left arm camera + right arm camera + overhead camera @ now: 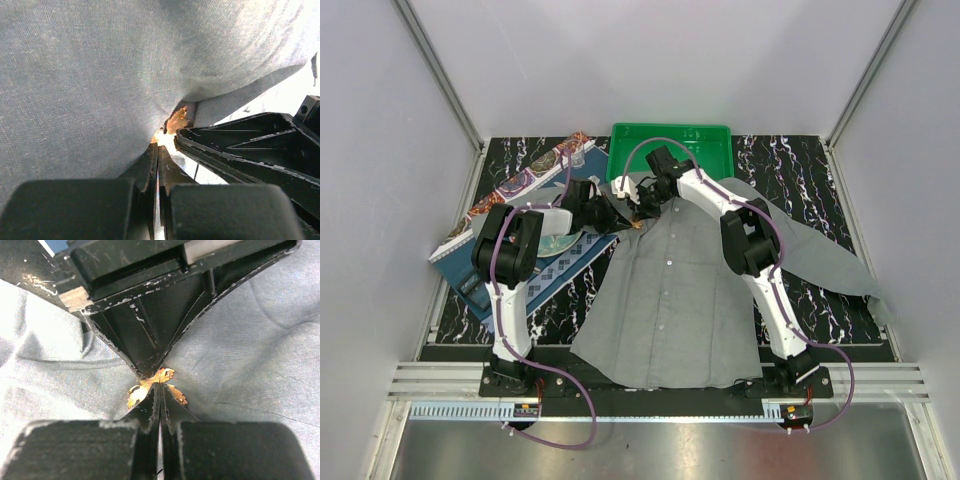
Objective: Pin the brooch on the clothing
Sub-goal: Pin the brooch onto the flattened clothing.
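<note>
Quick look at where we are: the brooch point(136, 395) sits right at the tips of the right gripper point(160, 386), in the lower middle of the right wrist view. Its orange-gold petals poke out on both sides of the fingers. Those jaws are pressed fully together and, as far as we can see, they've got the brooch pinched at the very tip.

The left gripper point(150, 373) comes down from the top of that same frame, jaws also completely closed, and its point meets the brooch from the other side. We can't tell if it's actually gripping anything or just touching.

All of this happens on the grey shirt point(260, 355). In the top view the spot is up near the collar, just below the green tray point(670, 132).
</note>
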